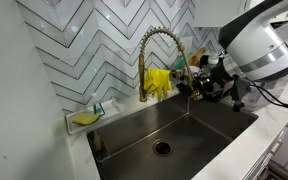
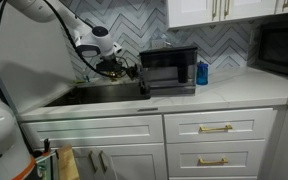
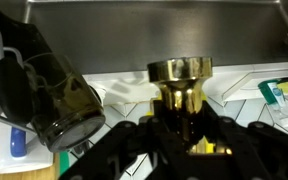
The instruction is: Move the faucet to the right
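Note:
The gold faucet [image 1: 156,35] rises from a slim stem behind the sink and arches over in a spring-wrapped gooseneck. Its spray head hangs down on the side toward the arm. My gripper [image 1: 196,82] is at that spray head. In the wrist view the gold spray head [image 3: 180,72] sits between my black fingers [image 3: 184,112], which are shut on its sides. In an exterior view the gripper [image 2: 134,70] hangs over the sink beside a black box, and the faucet is hard to make out there.
A pair of yellow gloves [image 1: 160,82] hangs just right of the faucet stem. The steel sink [image 1: 199,125] lies below. A small tray with a sponge [image 1: 84,118] sits on the ledge. A black microwave [image 2: 169,70] and a blue bottle [image 2: 202,72] stand on the counter. A dark glass [image 3: 44,95] is near the gripper.

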